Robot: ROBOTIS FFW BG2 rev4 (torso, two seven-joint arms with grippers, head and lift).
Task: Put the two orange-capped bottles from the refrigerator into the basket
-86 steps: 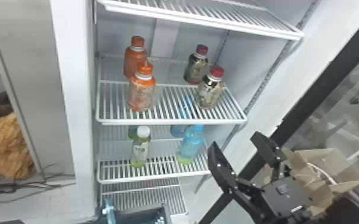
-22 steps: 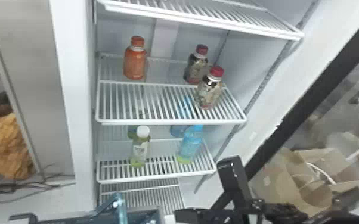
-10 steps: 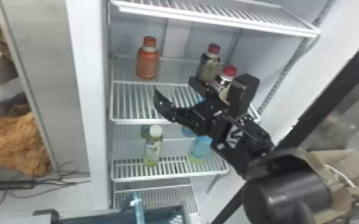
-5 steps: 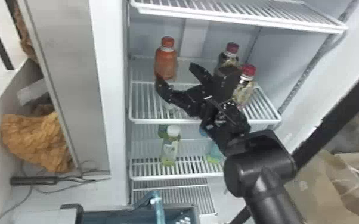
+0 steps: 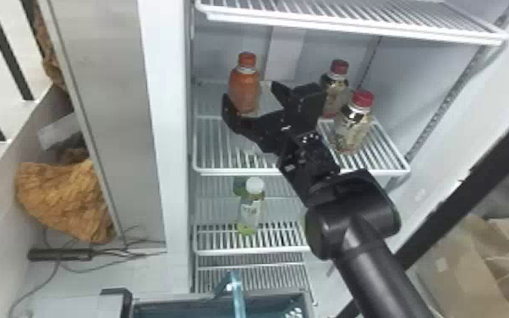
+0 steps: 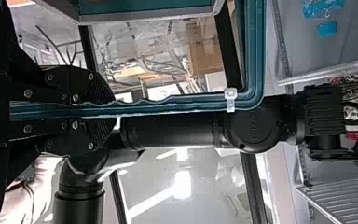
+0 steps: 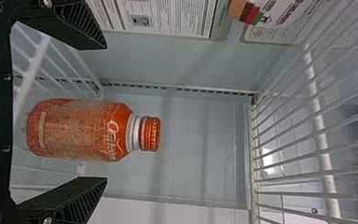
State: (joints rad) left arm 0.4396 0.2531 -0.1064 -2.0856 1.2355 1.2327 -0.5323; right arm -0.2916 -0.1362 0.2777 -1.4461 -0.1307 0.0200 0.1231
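Observation:
One orange-capped bottle [image 5: 244, 91] stands upright on the refrigerator's middle shelf, toward the back left. My right gripper [image 5: 249, 95] is open in front of it, a finger on either side in the head view. In the right wrist view the bottle [image 7: 81, 130] lies between the spread fingers of my right gripper [image 7: 105, 114], with gaps on both sides. Low in the head view is the basket [image 5: 160, 305] with its blue-green handle [image 5: 237, 296]. Seen from the left wrist, my left gripper [image 6: 93, 110] is shut on that handle, and the basket [image 6: 149, 16] is at the picture's edge.
Two red-capped bottles [image 5: 353, 122] stand right of my right gripper on the same shelf. A white-capped green bottle [image 5: 251, 207] is on the shelf below. The upper wire shelf [image 5: 351, 25] runs above, and the refrigerator's side frame [image 5: 156, 127] is at the left.
My right arm has moved from the lower right up and left to the remaining orange-capped bottle. The front orange-capped bottle left the shelf between the two oldest frames. The head view has turned left.

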